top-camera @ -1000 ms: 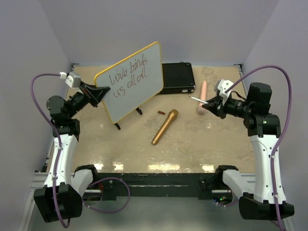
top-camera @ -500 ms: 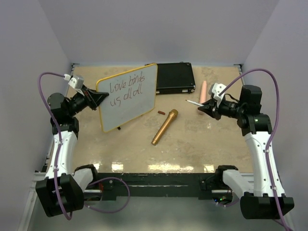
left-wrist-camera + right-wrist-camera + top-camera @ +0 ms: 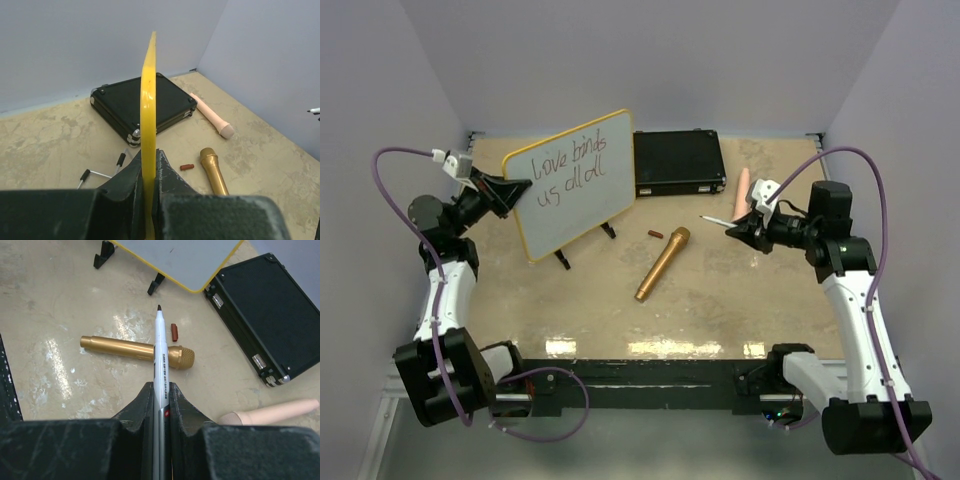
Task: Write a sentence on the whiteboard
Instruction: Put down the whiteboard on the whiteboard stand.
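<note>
Open room along near counter point(image 3: 720, 310) edge. Gold microphone point(image 3: 660, 264) lay mid-counter, red cap point(image 3: 653, 235) just beyond. Right claw point(image 3: 735, 228) pinched marker point(image 3: 714, 219), tip well apart from board. Left claw point(image 3: 512, 190) pinched whiteboard point(image 3: 575, 215) by yellow left edge; board upright, left-centre. Sentence point(image 3: 568, 168) "love binds us all all", two slanted dark lines. Black case point(image 3: 680, 160) behind board's right edge, far side.

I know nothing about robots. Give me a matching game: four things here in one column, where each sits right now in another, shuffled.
Things:
1. whiteboard
2. marker
3. gold microphone
4. black case

Places:
A. lying loose in the middle of the table
B. pinched in the right jaws
C. shut, at the table's far edge
D. clamped by its edge in the left jaws

Pairs: 1-D, 2-B, 3-A, 4-C
</note>
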Motion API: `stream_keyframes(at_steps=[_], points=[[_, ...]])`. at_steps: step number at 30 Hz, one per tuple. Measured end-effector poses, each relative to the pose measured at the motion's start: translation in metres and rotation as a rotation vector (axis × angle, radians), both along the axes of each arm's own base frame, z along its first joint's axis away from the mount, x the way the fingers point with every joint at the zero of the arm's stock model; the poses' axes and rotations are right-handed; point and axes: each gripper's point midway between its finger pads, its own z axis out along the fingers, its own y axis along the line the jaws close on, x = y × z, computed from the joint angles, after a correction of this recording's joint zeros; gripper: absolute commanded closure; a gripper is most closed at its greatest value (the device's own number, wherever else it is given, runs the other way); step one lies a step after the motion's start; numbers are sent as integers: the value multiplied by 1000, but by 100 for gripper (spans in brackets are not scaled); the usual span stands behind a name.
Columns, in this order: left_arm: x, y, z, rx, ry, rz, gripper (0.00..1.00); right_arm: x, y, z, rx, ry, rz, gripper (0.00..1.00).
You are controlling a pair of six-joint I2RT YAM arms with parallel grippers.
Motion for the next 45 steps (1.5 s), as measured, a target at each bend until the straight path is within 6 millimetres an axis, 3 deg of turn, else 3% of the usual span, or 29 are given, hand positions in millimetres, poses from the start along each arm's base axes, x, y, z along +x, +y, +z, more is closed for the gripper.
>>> stream_keyframes(at_steps=[9, 14, 17, 24, 45], points=[[7, 14, -47, -6, 56, 52, 100, 0, 5, -4, -8, 2, 27, 100], [4, 18, -61, -10, 9, 61, 100, -4, 9, -8, -13, 7, 48, 100], [7, 25, -72, -61, 27, 68, 100, -5, 10, -10, -15, 8, 55, 100], [30, 59, -123, -312, 273, 133, 100, -6, 10, -12, -20, 8, 60, 100], [34, 54, -91, -187, 158, 50, 100, -8, 11, -14, -25, -4, 76, 100]])
